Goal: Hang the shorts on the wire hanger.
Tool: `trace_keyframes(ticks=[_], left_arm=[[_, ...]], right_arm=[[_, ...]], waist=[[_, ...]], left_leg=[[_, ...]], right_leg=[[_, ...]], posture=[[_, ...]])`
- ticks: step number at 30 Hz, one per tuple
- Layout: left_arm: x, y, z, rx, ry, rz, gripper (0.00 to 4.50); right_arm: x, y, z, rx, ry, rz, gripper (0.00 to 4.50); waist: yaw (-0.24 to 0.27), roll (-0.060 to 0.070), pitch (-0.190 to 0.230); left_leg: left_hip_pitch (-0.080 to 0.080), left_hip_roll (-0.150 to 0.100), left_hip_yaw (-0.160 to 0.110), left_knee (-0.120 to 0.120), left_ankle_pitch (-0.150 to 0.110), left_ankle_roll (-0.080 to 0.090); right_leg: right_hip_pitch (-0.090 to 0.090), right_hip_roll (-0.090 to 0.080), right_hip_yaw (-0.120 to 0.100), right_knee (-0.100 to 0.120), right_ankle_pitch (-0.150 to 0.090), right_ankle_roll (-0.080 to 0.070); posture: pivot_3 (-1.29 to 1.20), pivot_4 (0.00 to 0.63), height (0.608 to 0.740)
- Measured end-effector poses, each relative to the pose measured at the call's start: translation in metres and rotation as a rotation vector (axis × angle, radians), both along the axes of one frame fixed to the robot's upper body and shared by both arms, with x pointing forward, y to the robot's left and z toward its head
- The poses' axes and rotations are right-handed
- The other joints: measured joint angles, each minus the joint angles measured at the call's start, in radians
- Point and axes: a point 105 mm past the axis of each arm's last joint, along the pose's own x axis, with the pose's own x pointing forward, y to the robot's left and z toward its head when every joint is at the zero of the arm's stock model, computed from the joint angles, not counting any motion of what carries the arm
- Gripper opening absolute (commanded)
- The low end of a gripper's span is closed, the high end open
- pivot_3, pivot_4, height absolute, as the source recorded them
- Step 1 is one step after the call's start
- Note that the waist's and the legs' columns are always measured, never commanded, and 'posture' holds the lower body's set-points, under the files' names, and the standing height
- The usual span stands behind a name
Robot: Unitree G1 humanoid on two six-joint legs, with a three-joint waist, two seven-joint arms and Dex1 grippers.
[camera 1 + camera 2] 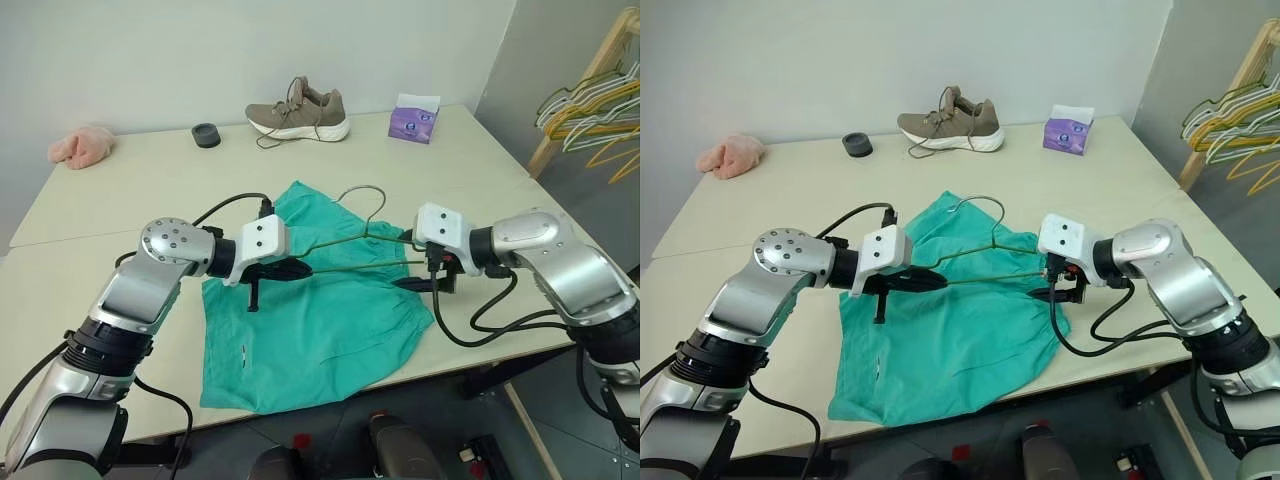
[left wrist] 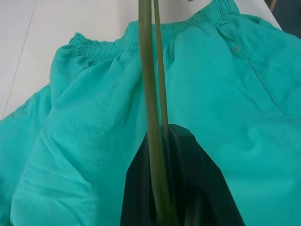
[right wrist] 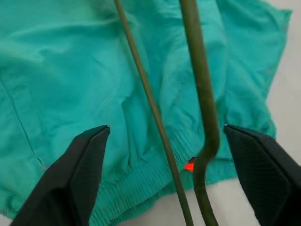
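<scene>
Now left fingers (image 2: 188, 183) pinch the thin olive-grey wire hanger (image 1: 350, 245); right fingers (image 3: 80, 174) spread around it, above teal-green fabric shorts (image 1: 320, 330).

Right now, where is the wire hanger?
The wire hanger is above the shorts at mid-table, between both grippers; the left gripper holds its end.

**Bkgd: pale table, plain wall, rack at right**

Big cream/beige table (image 1: 120, 200), seam line across the top. Plain light grey wall (image 1: 150, 50) right behind it, even soft light, no hard shadows. Along far edge: pink fluffy cloth (image 1: 80, 147), small dark round obj (image 1: 206, 135), tan sneaker w/ white sole (image 1: 298, 113), purple tissue box (image 1: 414, 119). At right a light wood rack (image 1: 585, 85) w/ bunched yellow, white, green hangers (image 1: 590, 110). Dark grey floor (image 1: 590, 215) beside the table.
</scene>
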Motion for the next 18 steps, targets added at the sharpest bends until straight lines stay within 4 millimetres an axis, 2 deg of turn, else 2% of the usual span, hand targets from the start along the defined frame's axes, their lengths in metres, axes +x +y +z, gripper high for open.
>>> trace_keyframes(ticks=[9,18], left_arm=[[-0.002,0.0002,-0.0056,0.001,0.015,0.003,0.0],[-0.0025,0.0,-0.008,-0.018,0.034,0.012,0.0]], right_arm=[[-0.0022,0.0002,-0.0063,-0.004,0.06,-0.002,0.02],[-0.0064,-0.0003,-0.011,-0.023,0.075,0.017,0.02]], waist=[[0.0,0.0,0.0],[-0.001,0.0,0.0]], left_leg=[[0.0,0.0,0.0,0.0,0.0,0.0],[0.0,0.0,-0.001,0.0,0.0,0.0]], right_leg=[[0.0,0.0,-0.001,0.001,-0.001,0.001],[0.0,0.0,-0.001,0.001,-0.001,0.001]], posture=[[-0.21,0.104,0.74],[-0.21,0.097,0.74]])
